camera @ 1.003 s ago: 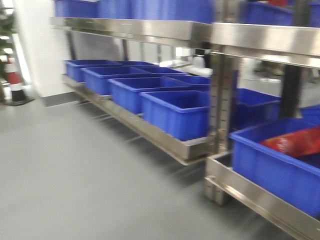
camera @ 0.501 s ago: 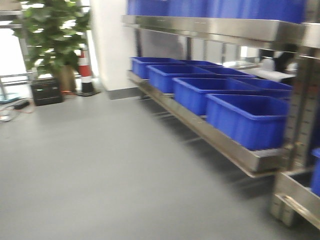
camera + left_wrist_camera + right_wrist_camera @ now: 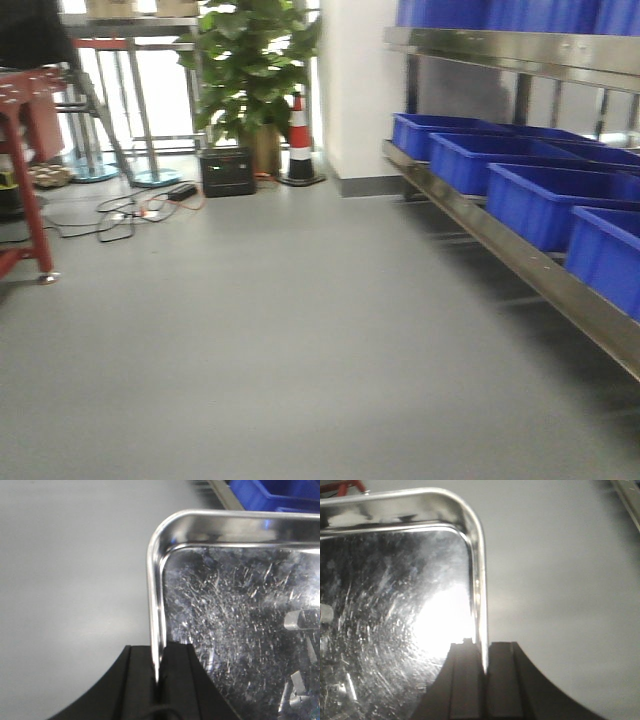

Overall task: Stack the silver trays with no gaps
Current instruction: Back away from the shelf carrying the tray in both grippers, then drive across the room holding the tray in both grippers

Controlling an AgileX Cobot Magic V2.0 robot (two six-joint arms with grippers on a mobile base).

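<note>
Spreading across front view: grey floor (image 3: 260, 340). Running along its R side: steel rack (image 3: 520, 55), two levels in view, w/ blue bins (image 3: 540, 205) sitting in a row on lower level, more on upper. Standing just beside rack's far end: white pillar (image 3: 355, 90). Left of rack, beyond pillar: leafy plant (image 3: 250, 60), striped cone (image 3: 300, 140) and black box (image 3: 228, 172) near its base. Well apart from rack, at far L edge: red frame (image 3: 30, 130) on metal feet. Between frame and plant: loose cables (image 3: 130, 215) trailing over floor.

Filling L wrist view: silver tray (image 3: 235, 610), scratched inside facing cam, hanging above floor w/ rack's bins just past its far edge. Left gripper (image 3: 159, 655) clenching tray's L rim, black fingers (image 3: 135, 680) pressing either side.

In R wrist view: right gripper (image 3: 484, 650) pinching R rim of silver tray (image 3: 395, 605) the same way, over floor, rack rail showing at top R corner. Same tray or second one, can't tell.
</note>
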